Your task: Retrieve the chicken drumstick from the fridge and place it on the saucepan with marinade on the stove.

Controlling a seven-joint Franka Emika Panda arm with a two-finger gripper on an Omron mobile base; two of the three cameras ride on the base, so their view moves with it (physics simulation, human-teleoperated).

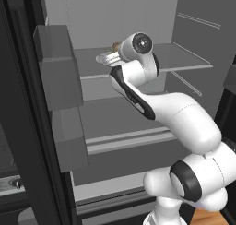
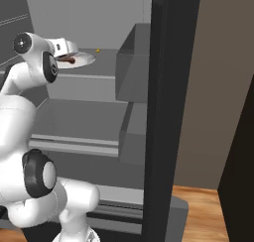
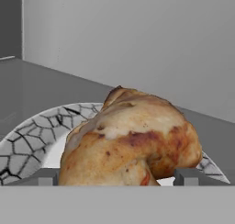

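The fridge (image 1: 138,16) stands open, its light grey interior with shelves and door bins (image 1: 57,76) facing the robot, and its black door edge (image 2: 168,112) runs down the middle of the right base view. The white arm (image 1: 184,122) reaches up from the base and into the cabinet, at the level of the upper shelf (image 1: 184,58). On that shelf lies a white round plate (image 3: 27,140) with a dark crackle pattern along its rim. The chicken drumstick (image 3: 131,138) rests on the plate, golden-brown with darker seared patches, well inside the fridge and near the back wall. The tool (image 3: 118,176) is right at the drumstick: its two finger tips (image 3: 46,177) stand wide apart, one on each side of the meat, so the piece lies between them. From the hand view the tips seem just clear of the meat rather than pressing on it, though the lower part is cut off and contact cannot be told for sure. In the right base view the drumstick shows as a small dark-brown shape on the plate, just past the hand.
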